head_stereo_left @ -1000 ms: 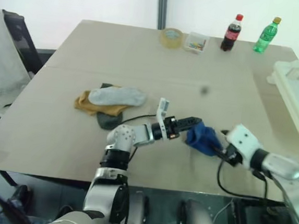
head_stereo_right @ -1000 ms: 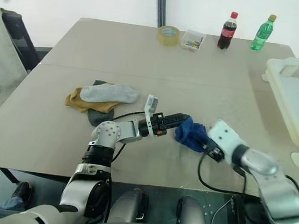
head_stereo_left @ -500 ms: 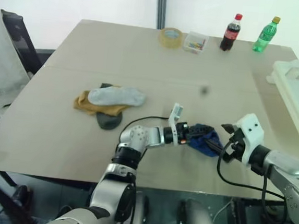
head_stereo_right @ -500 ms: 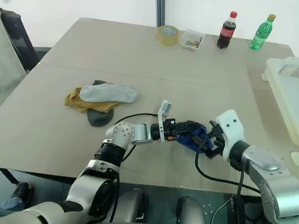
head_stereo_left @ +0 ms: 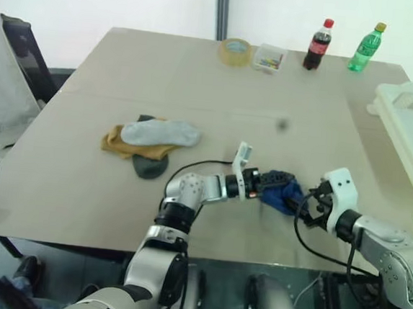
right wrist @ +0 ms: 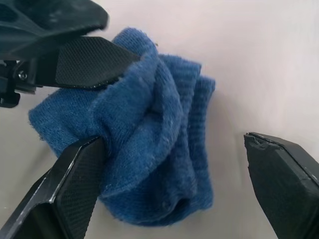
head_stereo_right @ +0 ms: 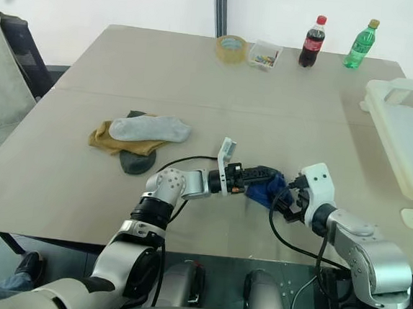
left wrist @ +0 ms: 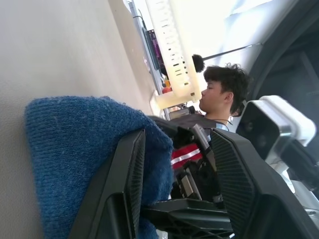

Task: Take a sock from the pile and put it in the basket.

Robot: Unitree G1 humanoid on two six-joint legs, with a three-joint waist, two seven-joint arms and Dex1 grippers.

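Behind the tabletop (head_stereo_left: 199,74) was a plain white wall, and far back on the top stood a tape roll (head_stereo_left: 236,51), a small clear box (head_stereo_left: 270,58), a cola bottle (head_stereo_left: 317,44) and a green bottle (head_stereo_left: 366,47).

You had the blue sock (head_stereo_left: 279,192) off the pile (head_stereo_left: 149,144) and near the front edge, well apart from the other socks. Your left claw (head_stereo_left: 271,180) was part open, with one finger pushed into the bunched cloth. Your right claw (head_stereo_left: 312,200) sat just beside the sock with its fingers (right wrist: 75,189) spread wide around it, not squeezing yet. It looked like you were about to pass the sock from one claw to the other.

So the first part was done: a sock was out of the pile. The rest was left. The basket (head_stereo_left: 411,136) stood at the right edge of the tabletop, well apart from the sock, and the sock had to go all that way.

The basket was cut off by the picture edge, so you could see only part of its inside. The dark sock under the grey one was mostly hidden. A person (left wrist: 219,99) showed far behind the sock in the left wrist view.
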